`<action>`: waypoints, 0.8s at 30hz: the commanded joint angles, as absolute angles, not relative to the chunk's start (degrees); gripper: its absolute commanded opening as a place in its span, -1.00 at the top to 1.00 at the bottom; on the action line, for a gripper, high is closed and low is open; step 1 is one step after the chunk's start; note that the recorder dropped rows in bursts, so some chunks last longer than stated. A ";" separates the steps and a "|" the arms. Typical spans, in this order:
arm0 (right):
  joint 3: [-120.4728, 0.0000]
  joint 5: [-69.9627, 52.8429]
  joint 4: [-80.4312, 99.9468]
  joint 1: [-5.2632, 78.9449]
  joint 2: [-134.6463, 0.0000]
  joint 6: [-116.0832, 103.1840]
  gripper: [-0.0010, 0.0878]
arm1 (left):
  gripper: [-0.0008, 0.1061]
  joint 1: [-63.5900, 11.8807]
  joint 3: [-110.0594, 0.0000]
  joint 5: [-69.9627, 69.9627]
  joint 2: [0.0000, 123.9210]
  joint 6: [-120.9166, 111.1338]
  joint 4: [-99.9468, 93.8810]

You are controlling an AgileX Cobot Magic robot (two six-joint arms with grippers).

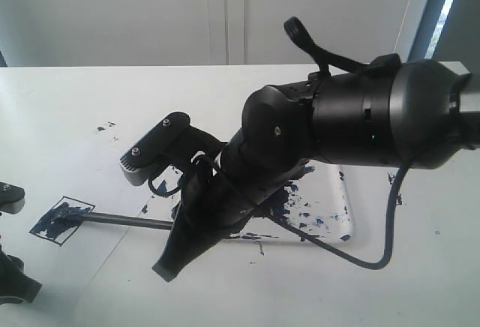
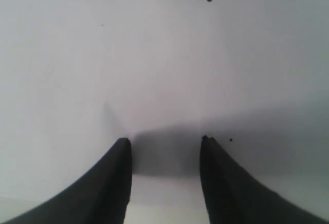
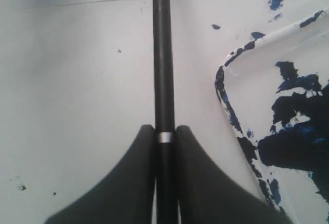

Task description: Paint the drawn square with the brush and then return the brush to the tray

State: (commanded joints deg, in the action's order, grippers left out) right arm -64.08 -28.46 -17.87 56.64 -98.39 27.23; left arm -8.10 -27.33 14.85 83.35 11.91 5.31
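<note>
Black rod-like brush (image 3: 163, 54) clamped in right hand (image 3: 164, 129), tip on smeared square (image 1: 60, 222); left hand (image 2: 164, 141) released.

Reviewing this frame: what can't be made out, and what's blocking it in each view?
- Exterior view: the right arm hides most of the clear, paint-blotched plastic tray.
- Exterior view: the tip of the long thin black brush merges with paint in the pen-outlined drawn square; contact unclear.
- Left wrist view: the frame edge cuts off most of the square beyond the open left gripper.
- Right wrist view: the brush tip lies out of frame beyond the shut right gripper.
</note>
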 joint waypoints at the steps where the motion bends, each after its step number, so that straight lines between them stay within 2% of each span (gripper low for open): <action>1: -64.08 -28.38 -17.74 56.64 -98.39 27.23 0.98 | 0.09 -8.10 -27.33 14.85 83.35 11.91 5.31; 24: -64.16 -28.86 -10.49 56.45 -99.30 23.44 0.98 | 0.09 -8.10 -27.33 14.85 83.35 11.91 5.31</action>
